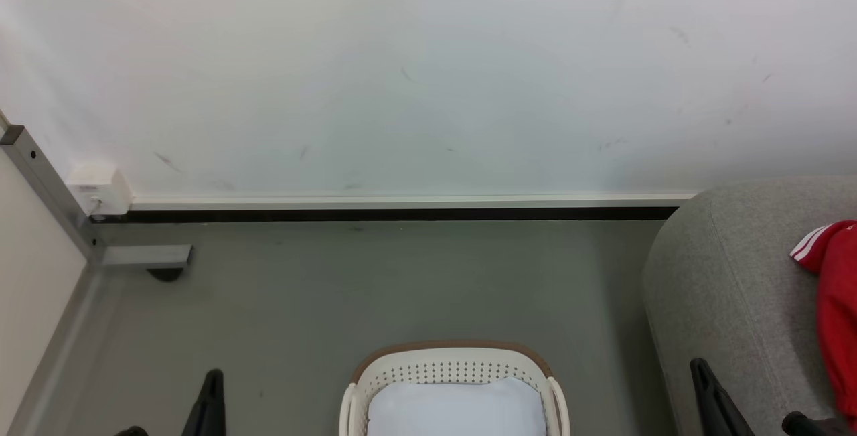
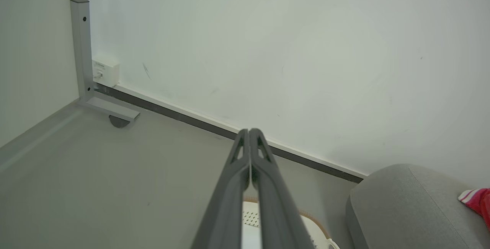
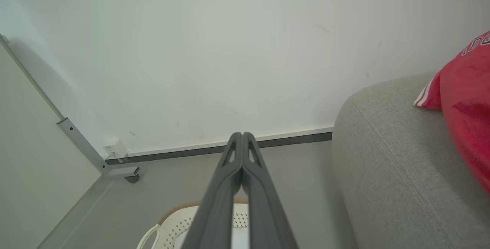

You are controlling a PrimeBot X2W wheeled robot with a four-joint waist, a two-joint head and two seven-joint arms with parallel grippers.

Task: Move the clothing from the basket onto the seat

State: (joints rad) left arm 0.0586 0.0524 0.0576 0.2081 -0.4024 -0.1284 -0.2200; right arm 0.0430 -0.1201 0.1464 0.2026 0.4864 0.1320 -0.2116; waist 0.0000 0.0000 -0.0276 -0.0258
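Observation:
The red shirt with white sleeve stripes lies on the grey seat at the right edge of the head view; it also shows in the right wrist view as the shirt on the seat, and in the left wrist view as the shirt. The cream basket stands on the floor at bottom centre, holding just its pale blue-white liner. My left gripper is shut and empty to the left of the basket. My right gripper is shut and empty to the right of the basket.
A white wall with a dark baseboard runs behind the grey floor. A grey metal post with a foot bracket and a small white box stand in the left corner. Open floor lies between the basket and the wall.

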